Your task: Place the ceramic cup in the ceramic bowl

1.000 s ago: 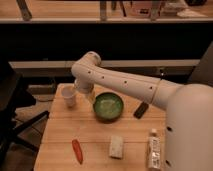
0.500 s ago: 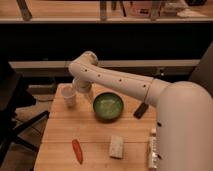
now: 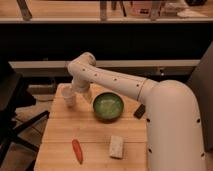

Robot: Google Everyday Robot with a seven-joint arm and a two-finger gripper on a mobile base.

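The ceramic cup (image 3: 69, 97) stands upright near the far left corner of the table (image 3: 59, 134), close to the left edge. The ceramic bowl (image 3: 108, 107) sits to its right, about the middle of the far half, apart from the cup. The gripper (image 3: 81, 94) hangs well above the table between the two, just to the right of the cup. Its fingers stand apart and clamp nothing. I cannot tell if one of them touches the cup wall.

The arm (image 3: 115, 82) rises from the wide white body at the right front, runs up and left over the far side of the bowl, bends at an elbow above the cup, and then points down to the table.

Compared with one second ago, the cup and the bowl are in the same places. The gripper has moved a little to the left, nearer to the cup, and the white body now covers more of the right side of the table.

An orange stick-shaped thing (image 3: 77, 150) lies near the front left and a pale block (image 3: 116, 146) near the front middle. A small dark object (image 3: 140, 111) lies just beside the arm, right of the bowl. Bare wood lies between the cup and the orange thing. A black chair (image 3: 11, 120) stands beyond the left edge.
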